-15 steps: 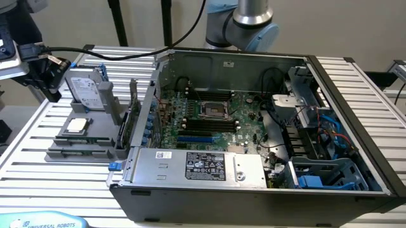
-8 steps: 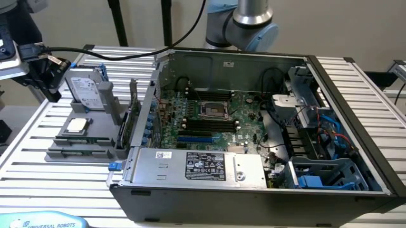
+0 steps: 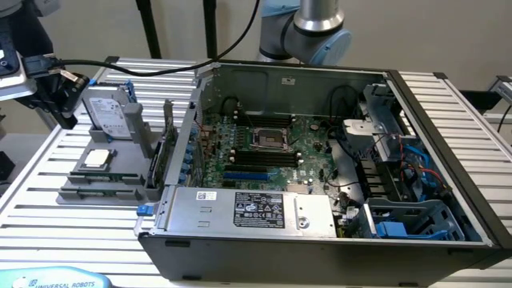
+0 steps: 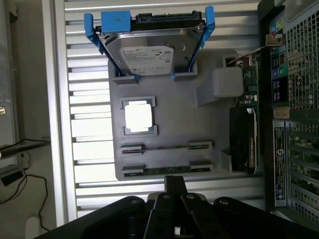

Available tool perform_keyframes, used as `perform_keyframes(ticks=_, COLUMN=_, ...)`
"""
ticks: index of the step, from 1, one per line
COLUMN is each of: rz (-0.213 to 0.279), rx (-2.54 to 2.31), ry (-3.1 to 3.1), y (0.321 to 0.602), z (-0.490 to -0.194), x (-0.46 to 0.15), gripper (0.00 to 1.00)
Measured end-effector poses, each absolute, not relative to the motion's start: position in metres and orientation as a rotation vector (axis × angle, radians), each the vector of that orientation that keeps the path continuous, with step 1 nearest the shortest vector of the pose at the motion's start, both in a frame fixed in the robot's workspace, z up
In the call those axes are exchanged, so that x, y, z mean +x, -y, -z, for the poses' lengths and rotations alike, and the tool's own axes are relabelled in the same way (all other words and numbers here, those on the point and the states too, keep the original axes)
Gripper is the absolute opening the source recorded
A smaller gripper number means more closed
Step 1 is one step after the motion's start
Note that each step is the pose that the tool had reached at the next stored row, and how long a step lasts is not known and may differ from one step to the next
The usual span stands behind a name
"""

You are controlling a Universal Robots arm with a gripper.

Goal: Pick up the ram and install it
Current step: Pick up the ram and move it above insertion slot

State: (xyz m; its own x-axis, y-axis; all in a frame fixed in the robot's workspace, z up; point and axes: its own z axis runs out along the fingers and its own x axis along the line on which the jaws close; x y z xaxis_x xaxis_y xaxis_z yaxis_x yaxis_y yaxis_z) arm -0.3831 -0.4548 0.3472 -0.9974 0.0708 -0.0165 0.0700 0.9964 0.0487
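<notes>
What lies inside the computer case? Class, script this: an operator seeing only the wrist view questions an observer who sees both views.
Observer: The dark grey metal case lies open, exposing a green motherboard.
Operator: Any slots for the long thin green ram stick?
Observer: Yes, long black slots beside the square metal processor socket; they look unoccupied.
Operator: Where does the black gripper sit?
Observer: Outside the case, raised, at the exterior view's left.
</notes>
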Motion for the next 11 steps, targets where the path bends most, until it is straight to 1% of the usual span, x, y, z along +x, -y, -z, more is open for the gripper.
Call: perform_keyframes(ticks=11, rz=-0.077, rx=-0.155, ry=-3.123, y=0.4545, z=-0.3466, x=-0.3829, gripper=0.11)
